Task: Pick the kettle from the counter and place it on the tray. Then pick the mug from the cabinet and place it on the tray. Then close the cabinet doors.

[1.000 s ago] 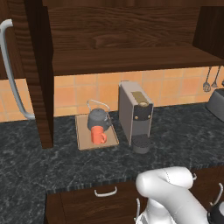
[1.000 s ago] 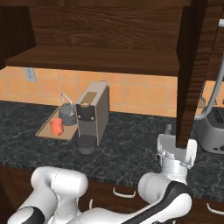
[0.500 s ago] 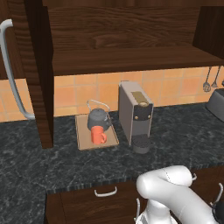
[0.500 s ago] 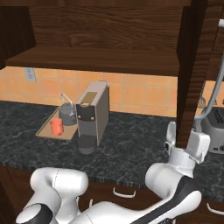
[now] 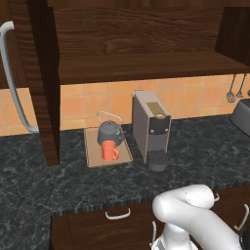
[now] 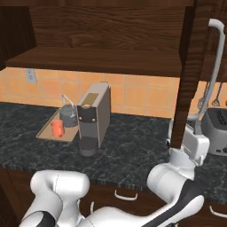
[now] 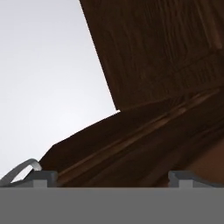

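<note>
Left base view: kettle (image 5: pixel 110 133) upright on tray (image 5: pixel 93 152), mug (image 5: pixel 109 151) beside.

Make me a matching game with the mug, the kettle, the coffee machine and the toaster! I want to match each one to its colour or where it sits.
Things:
1. mug
2. kettle
3. coffee machine
4. toaster

Clues:
A. tall grey box beside the tray
B. orange-red, at the tray's front
C. far right on the counter
D. dark and round, with a wire handle

Pairs: 1-B, 2-D, 3-A, 4-C
</note>
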You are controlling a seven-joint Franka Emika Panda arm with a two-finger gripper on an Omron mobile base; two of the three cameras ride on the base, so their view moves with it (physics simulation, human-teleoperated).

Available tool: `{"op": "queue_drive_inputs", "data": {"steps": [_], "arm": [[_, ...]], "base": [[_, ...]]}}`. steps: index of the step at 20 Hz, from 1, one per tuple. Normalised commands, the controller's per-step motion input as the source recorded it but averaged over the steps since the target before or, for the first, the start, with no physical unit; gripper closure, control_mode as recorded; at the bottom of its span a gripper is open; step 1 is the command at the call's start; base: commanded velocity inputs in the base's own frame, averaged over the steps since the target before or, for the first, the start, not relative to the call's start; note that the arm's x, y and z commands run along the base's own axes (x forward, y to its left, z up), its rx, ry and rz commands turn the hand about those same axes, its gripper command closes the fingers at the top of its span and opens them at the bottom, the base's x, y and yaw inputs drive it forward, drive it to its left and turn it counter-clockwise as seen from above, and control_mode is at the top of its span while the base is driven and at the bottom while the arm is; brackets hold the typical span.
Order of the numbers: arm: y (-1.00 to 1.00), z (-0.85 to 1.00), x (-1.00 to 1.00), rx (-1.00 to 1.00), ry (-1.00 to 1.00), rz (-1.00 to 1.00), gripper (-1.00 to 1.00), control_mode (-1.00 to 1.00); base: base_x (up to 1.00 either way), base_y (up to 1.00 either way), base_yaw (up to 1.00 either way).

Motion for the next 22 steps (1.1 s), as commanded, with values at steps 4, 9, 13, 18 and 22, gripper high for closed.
{"op": "queue_drive_inputs", "data": {"steps": [4,9,13,18,22], "arm": [[0.31,0.64,-0.48,-0.12,-0.05,0.0,-1.0,-1.0],[0.37,0.78,-0.27,-0.29,0.19,-0.01,-1.0,-1.0],[0.07,0.81,-0.04,-0.36,0.47,0.0,-1.0,-1.0],[0.07,0.34,0.06,-0.09,0.17,0.0,-1.0,-1.0],[0.38,0.46,0.0,-0.03,0.0,0.0,-1.0,-1.0]], "base": [[0.0,0.0,0.0],[0.0,0.0,0.0],[0.0,0.0,0.0],[0.0,0.0,0.0],[0.0,0.0,0.0]]}}
